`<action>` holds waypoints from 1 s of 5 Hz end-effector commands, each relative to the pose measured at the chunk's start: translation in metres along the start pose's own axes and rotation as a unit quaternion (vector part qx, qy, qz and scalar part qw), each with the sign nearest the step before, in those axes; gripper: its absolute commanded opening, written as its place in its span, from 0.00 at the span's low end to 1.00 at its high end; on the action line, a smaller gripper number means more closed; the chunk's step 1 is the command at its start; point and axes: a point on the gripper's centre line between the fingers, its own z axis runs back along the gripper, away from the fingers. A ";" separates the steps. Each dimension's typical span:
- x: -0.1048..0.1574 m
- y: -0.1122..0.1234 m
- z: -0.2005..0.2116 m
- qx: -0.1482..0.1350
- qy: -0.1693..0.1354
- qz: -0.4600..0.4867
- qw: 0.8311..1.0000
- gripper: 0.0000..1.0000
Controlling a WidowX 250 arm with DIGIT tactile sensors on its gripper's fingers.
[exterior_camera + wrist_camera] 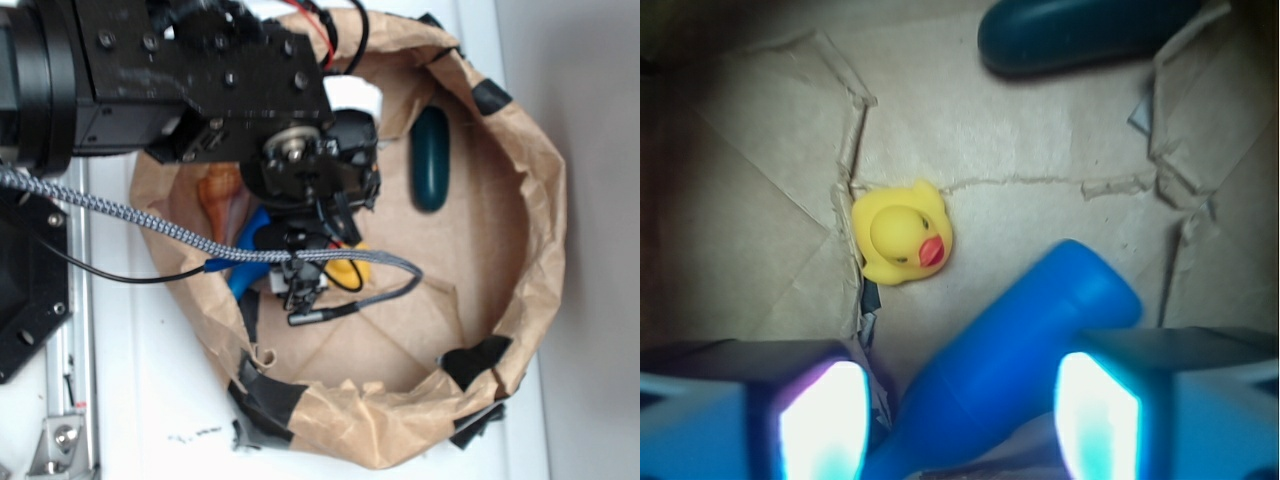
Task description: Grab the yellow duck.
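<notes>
The yellow duck stands on the brown paper floor in the wrist view, its red beak toward the camera, left of centre. In the exterior view only a sliver of the yellow duck shows behind the arm. My gripper is open, its two glowing pads wide apart at the bottom edge, above and short of the duck. A blue bottle lies on its side between and below the jaws, untouched. In the exterior view the gripper hangs over the bottle.
A brown paper wall patched with black tape rings the workspace. A dark teal oblong object lies at the far side, also the dark teal object at top of the wrist view. An orange-brown item sits left of the arm.
</notes>
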 end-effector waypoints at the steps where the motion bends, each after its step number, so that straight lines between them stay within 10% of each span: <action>1: 0.023 -0.014 -0.013 -0.004 -0.037 -0.038 0.999 1.00; 2: 0.021 -0.015 -0.056 0.022 -0.003 -0.051 0.998 1.00; 3: 0.015 -0.010 -0.069 0.034 0.022 -0.045 0.998 0.00; 5: 0.010 -0.004 0.018 0.015 -0.053 -0.054 0.997 0.00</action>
